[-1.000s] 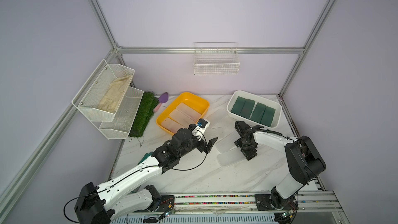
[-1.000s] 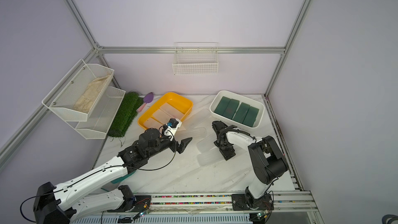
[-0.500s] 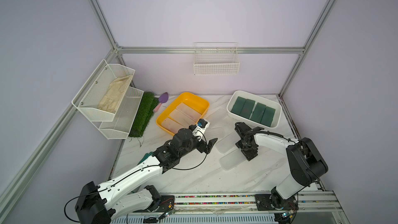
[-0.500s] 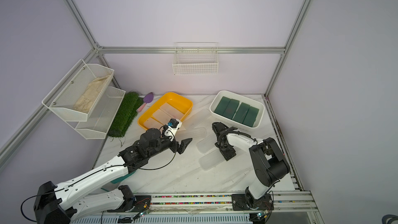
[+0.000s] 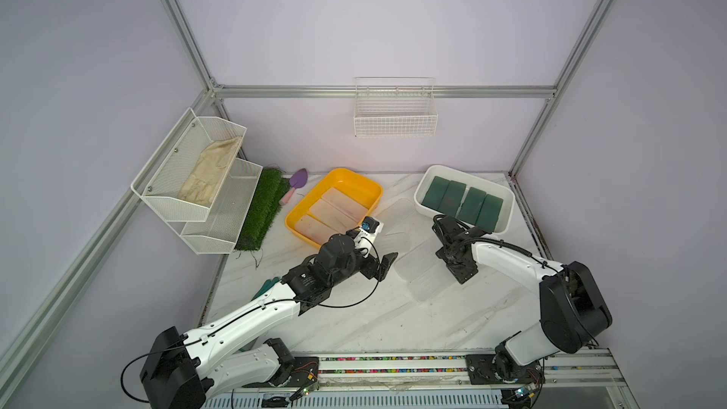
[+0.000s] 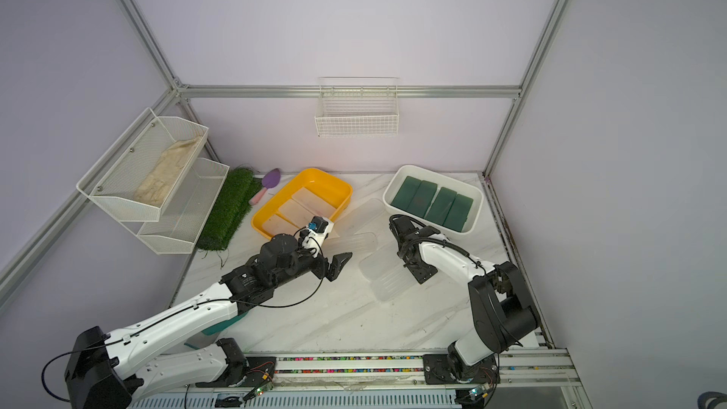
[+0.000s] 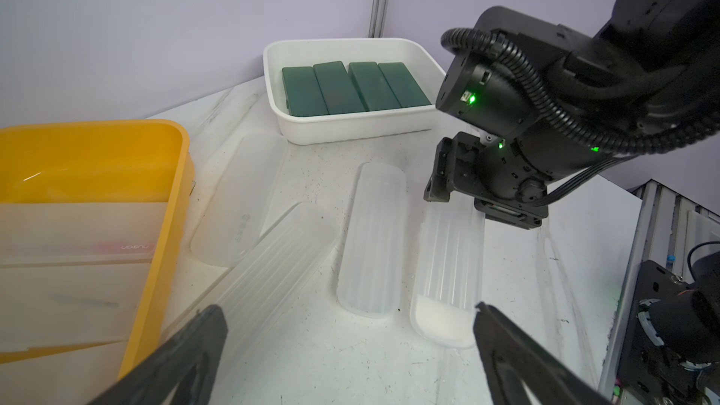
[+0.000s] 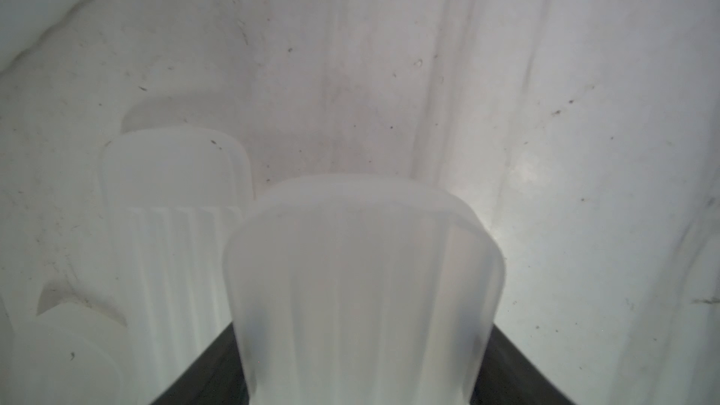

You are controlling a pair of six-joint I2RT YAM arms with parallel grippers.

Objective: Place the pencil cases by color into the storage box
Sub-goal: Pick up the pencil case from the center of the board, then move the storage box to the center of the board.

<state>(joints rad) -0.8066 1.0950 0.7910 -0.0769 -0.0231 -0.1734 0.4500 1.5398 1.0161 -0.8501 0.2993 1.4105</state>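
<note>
Four dark green pencil cases [image 5: 462,200] lie side by side in the white storage box [image 5: 507,210]. The yellow box [image 5: 371,184] holds three frosted clear cases [image 5: 334,210]. Several more clear cases [image 7: 372,239] lie loose on the marble between the arms. My right gripper [image 5: 456,267] is shut on the far end of the outermost one [image 7: 448,278]. In the right wrist view that case [image 8: 362,286] fills the gap between the dark fingers [image 8: 502,364]. My left gripper [image 7: 350,317] hangs open just short of the loose cases, with nothing between its fingers.
A teal glove [image 5: 267,287] lies under my left arm. At the back left are a grass mat [image 5: 263,210], a purple trowel [image 5: 297,184] and a white wire shelf [image 5: 196,175]. A wire basket [image 5: 395,112] hangs on the back wall.
My right gripper's jaws have come together on the end of the clear case. The left arm has stayed where it was, still open.
</note>
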